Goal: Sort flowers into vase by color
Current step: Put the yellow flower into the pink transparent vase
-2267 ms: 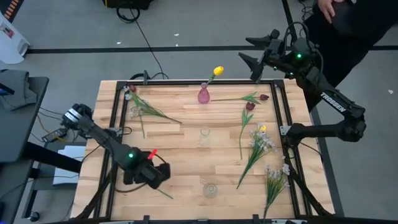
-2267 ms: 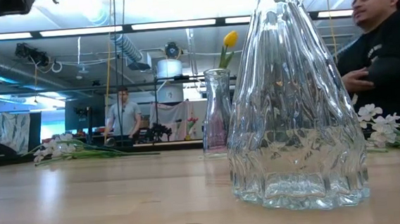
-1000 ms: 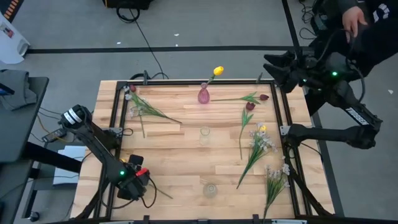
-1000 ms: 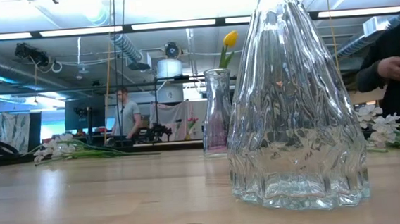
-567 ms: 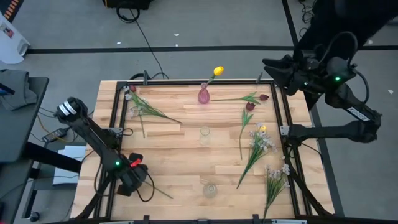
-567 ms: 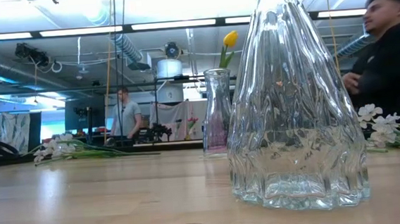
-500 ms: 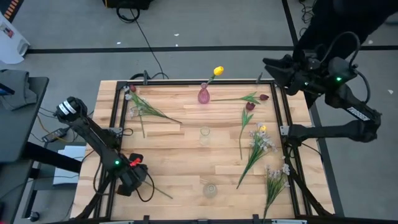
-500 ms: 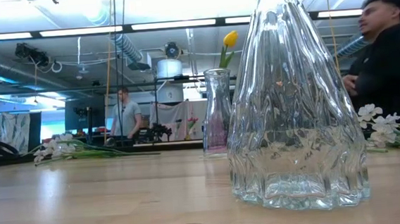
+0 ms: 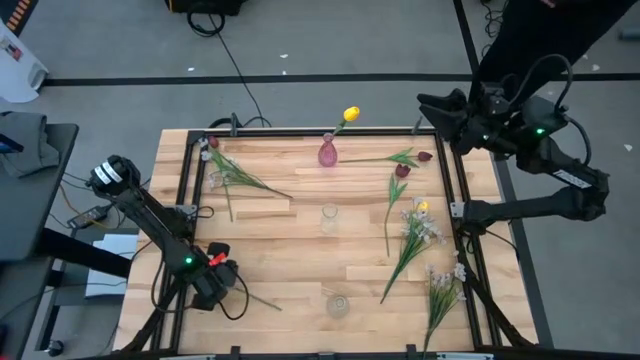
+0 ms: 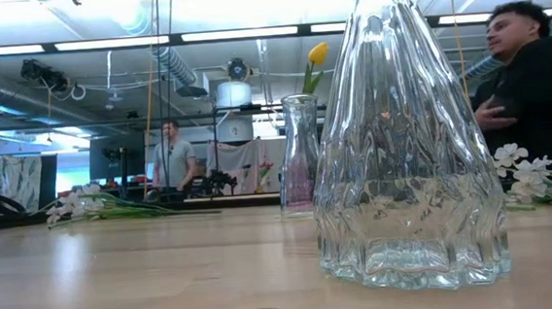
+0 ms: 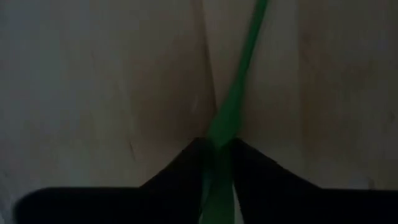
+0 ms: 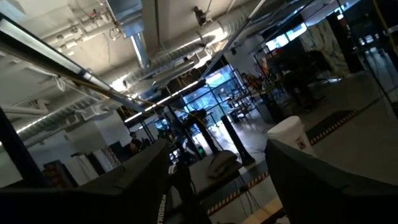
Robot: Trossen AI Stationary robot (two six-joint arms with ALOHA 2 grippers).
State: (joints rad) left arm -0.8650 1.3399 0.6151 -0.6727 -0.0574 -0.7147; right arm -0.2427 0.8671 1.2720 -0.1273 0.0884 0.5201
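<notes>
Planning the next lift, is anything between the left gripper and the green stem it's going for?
Nothing visible. The left gripper is low at the table's near left corner, and the green stem already runs between its fingers.

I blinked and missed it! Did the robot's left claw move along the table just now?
Yes. The left gripper slid toward the table's near-left corner, away from the clear vase it was closer to before. It now pinches a green stem.
</notes>
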